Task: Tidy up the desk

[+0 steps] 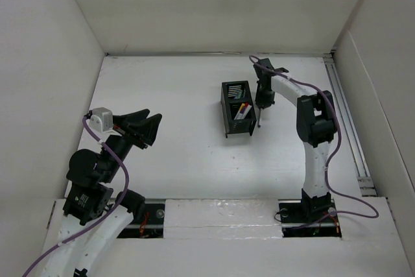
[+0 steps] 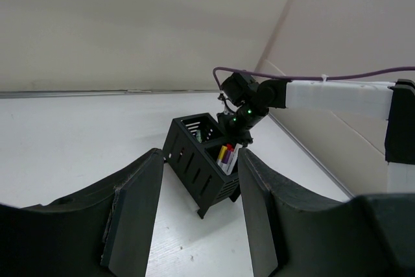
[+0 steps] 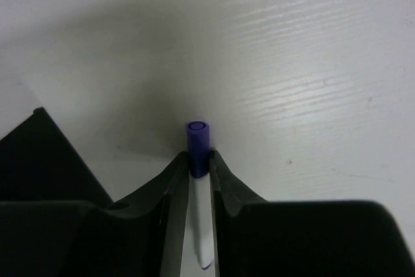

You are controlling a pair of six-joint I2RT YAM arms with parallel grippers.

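**ENTRY: desk tidy, pen stage**

1. Desk (image 1: 168,160): white matte top, walls on three sides, fills most of the overhead view.
2. Black mesh organizer (image 1: 237,111): stands on the desk right of centre, toward the far half. At least 2 compartments. The near one holds a few coloured sticks (image 2: 225,155) in red, yellow and purple, prob. pens or markers but too small to be sure.
3. Pen (image 3: 198,135): white barrel, blue-purple cap. Hangs roughly upright, cap end up, just beside the organizer's right wall and outside it. Can't tell if the low end touches the desk.
4. R gripper (image 3: 198,163): points down, fingers clenched on the pen cap.
5. L gripper (image 1: 152,119): fingers spread wide, nothing between them. Hovers over the left part of the desk, well apart from the organizer and facing it.

**Step in hand (judged):** stowing a loose pen. It is grasped but not yet in the organizer.

**Next move calls for:**
- Raise the pen until its low end clears the organizer rim.
- Shift left over a compartment w/ room.
- Lower it straight in, then let go.
- Keep the pen vertical, since a tilt could catch the mesh wall or nudge the organizer.
- L arm has no evident job here.
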